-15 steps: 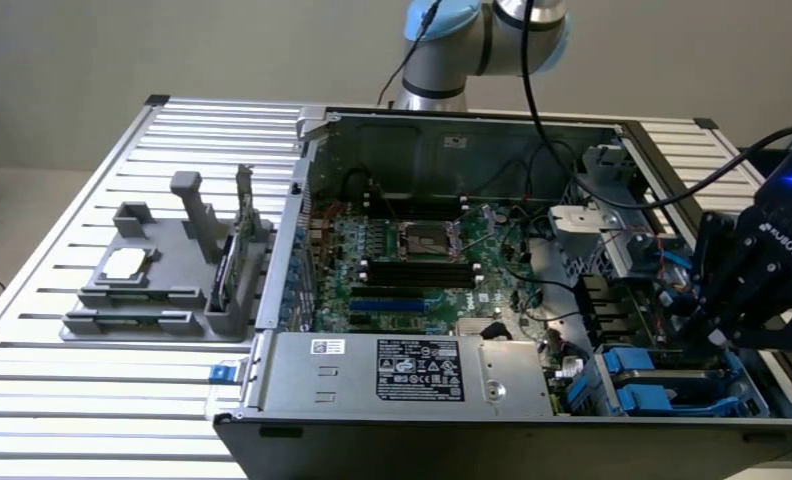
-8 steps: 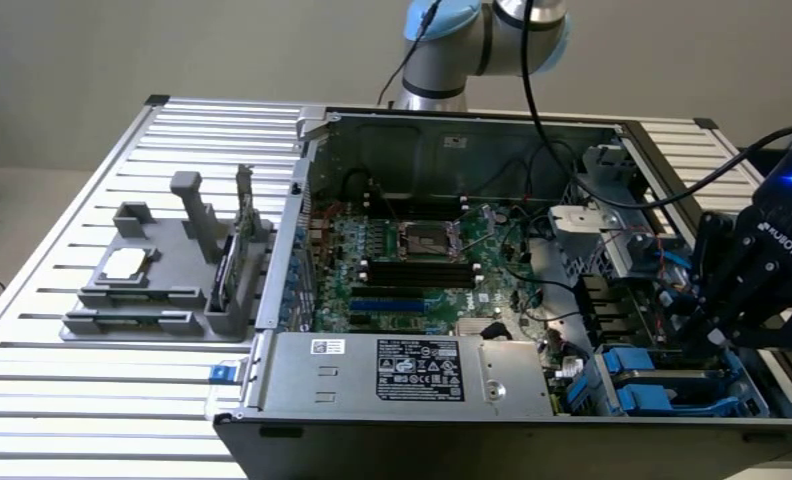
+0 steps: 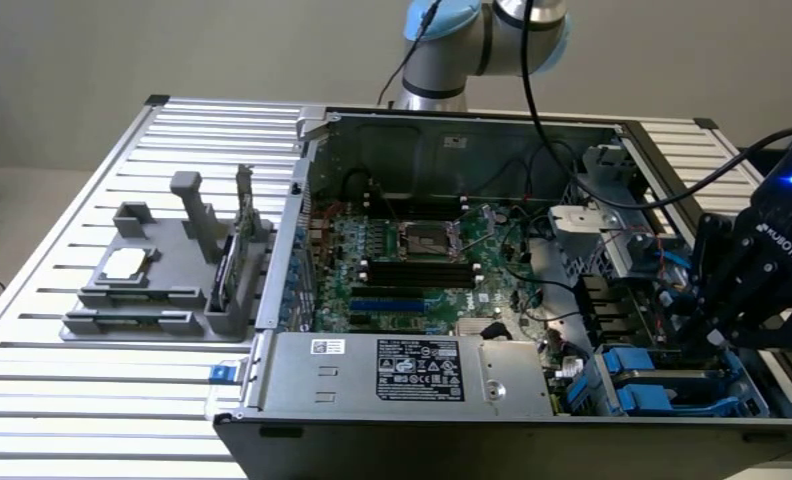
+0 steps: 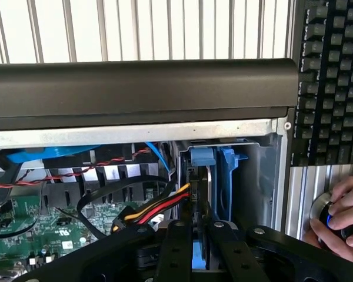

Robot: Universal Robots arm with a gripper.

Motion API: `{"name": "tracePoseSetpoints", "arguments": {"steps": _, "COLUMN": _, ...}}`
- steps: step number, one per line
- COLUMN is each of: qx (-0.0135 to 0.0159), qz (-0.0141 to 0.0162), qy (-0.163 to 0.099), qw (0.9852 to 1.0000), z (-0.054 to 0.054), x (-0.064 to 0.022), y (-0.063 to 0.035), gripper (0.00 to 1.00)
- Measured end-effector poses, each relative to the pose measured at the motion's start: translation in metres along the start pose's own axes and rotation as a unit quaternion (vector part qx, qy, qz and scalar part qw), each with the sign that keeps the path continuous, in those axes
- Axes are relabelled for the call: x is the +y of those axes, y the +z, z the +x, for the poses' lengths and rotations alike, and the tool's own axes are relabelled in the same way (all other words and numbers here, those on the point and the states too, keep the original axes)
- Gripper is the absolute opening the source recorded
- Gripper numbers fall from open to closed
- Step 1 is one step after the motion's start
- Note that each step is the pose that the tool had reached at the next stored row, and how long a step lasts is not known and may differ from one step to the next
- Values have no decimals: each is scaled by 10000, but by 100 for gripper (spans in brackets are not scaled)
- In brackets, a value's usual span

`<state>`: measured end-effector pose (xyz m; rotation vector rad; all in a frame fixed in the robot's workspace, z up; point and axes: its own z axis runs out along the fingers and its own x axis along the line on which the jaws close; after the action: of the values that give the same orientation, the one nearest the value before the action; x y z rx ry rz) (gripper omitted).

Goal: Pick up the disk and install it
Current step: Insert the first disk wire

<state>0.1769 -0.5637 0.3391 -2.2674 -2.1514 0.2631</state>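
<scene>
my fingers point(image 4: 201, 247) are nearly closed on the disk's point(image 4: 201, 194) upper edge, which stands on edge in the blue drive bay point(image 4: 226, 176) directly ahead of them. risk: the red and yellow cables point(image 4: 159, 207) just beside could snag; tilt would jam the carrier.

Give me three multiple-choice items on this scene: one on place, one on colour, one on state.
1. The gripper hangs over the computer case's:
A) end at the exterior view's right
B) end at the exterior view's left
C) middle

2. The disk's frame is:
A) red
B) blue
C) yellow

3. The case is:
A) closed
B) open
C) upside down

Answers: A, it hangs above that end; B, blue plastic edges the disk; B, the motherboard lies exposed.
</scene>
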Motion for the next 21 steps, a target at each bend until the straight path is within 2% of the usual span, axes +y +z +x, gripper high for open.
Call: {"name": "tracePoseSetpoints", "arguments": {"steps": 21, "qx": -28, "qz": 27, "qy": 12, "qw": 10000, "z": 10, "x": 29, "y": 54, "gripper": 16}}
